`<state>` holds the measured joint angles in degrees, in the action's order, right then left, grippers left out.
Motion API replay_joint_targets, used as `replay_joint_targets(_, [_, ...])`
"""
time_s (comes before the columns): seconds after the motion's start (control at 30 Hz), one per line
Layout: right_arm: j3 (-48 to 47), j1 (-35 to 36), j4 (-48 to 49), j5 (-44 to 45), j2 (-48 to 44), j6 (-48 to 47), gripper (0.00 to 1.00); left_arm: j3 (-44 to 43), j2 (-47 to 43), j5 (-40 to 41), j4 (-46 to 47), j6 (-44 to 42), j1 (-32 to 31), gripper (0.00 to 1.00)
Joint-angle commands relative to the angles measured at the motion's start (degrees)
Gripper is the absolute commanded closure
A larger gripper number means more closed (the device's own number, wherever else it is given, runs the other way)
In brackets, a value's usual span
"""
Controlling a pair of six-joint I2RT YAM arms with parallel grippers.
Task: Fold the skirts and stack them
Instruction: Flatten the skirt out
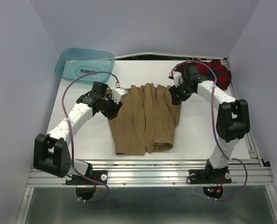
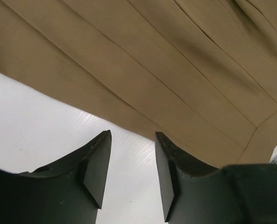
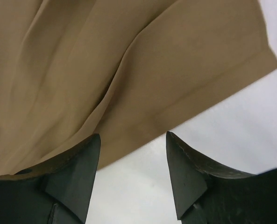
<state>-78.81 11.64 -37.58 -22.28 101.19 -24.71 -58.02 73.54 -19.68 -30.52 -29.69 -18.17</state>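
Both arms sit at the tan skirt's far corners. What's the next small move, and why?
Probably ease the left gripper and right gripper forward onto the tan skirt's edge and close. Both are open and empty at the cloth's edge, and the skirt lies spread, not yet folded.

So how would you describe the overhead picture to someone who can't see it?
A tan-brown skirt lies on a white table, the left gripper and right gripper open at its far corners. A red plaid skirt sits bunched far right, a teal tub far left.
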Motion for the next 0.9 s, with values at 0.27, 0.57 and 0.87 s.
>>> replay_joint_targets(0.27, [-5.1,3.3,4.4,12.3,14.2,-2.8,0.43,-3.9,20.8,3.0,2.0,9.9,-3.9,0.58])
replay_joint_targets(0.57, [17.4,10.0,0.3,14.1,2.5,-11.7,0.47,-20.2,39.4,12.0,2.1,7.8,-3.3,0.64])
replay_joint_targets(0.87, [20.3,28.2,-7.3,0.7,-9.0,-3.4,0.43,-55.3,56.4,13.5,-4.3,8.1,-2.5,0.55])
